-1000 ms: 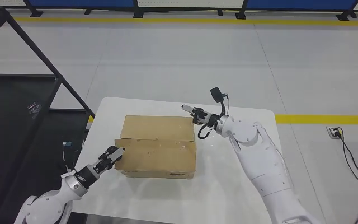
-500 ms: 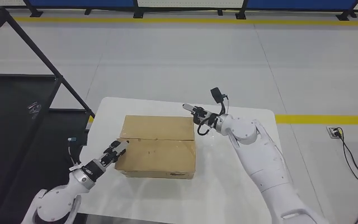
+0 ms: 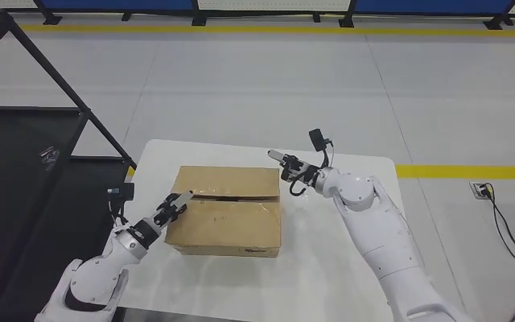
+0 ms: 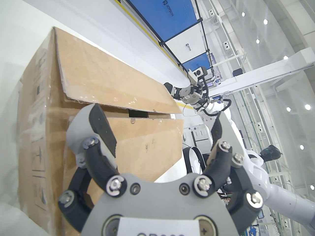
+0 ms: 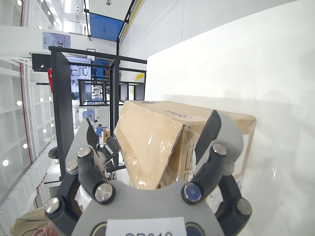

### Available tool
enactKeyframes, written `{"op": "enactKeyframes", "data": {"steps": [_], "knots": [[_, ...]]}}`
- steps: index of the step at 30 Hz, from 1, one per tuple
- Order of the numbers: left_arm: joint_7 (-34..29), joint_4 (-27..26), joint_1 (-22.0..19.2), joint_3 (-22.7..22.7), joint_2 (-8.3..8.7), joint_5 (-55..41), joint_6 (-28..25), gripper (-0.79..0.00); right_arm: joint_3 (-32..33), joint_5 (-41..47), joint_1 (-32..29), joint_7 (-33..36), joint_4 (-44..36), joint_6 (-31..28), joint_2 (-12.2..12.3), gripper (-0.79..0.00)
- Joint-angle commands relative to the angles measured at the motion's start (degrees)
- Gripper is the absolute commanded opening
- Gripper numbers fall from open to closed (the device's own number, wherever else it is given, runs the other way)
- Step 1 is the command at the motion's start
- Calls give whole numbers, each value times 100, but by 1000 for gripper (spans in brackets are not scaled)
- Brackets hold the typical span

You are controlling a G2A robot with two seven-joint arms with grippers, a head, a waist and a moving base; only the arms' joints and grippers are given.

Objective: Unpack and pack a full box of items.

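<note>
Brown cardboard box (image 3: pixel 229 205), glossy with clear tape and stamped with small black markings, against a white table (image 3: pixel 338 266). The left end effector (image 3: pixel 179 200) and right end effector (image 3: pixel 278 157) show pale grey fingers, black pads (image 4: pixel 102 126) and black linkages. A yellow stripe (image 3: pixel 451 171) crosses the pale grey floor (image 3: pixel 241 80); blue panels (image 3: pixel 113 4) behind.
</note>
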Motion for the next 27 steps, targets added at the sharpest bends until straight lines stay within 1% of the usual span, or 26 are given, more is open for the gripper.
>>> {"op": "enactKeyframes", "data": {"steps": [1, 6, 8, 10, 12, 16, 19, 23, 27], "knots": [[0, 3, -49, 41, -7, 45, 5, 0, -41, -15, 30, 41, 21, 41, -2, 0], [-27, -90, -26, -3, -11, -46, -40, 0, -115, -6, 96, 93, 93, 41, -7, 0], [27, -96, -26, -61, -21, -294, -65, 0, -131, 12, 115, 101, 118, 22, -7, 0], [-100, -80, -50, -77, -32, -712, -51, 0, -141, 59, 132, 152, 144, -37, -6, 0], [-150, -16, -113, -102, -37, -883, 31, 0, -152, 84, 154, 193, 178, -90, -3, 0], [-210, 215, -312, 4, -59, -1031, 241, 0, -188, 173, 199, 401, 251, -276, 1, 0], [-207, 371, -454, 92, -75, -990, 267, 0, -227, 243, 218, 560, 295, -472, 0, 0], [-219, 492, -530, 140, -82, -870, 268, 0, -294, 285, 229, 598, 328, -599, -9, 0], [-211, 561, -542, 159, -84, -745, 270, 0, -369, 216, 215, 425, 276, -594, -19, 0]]}}
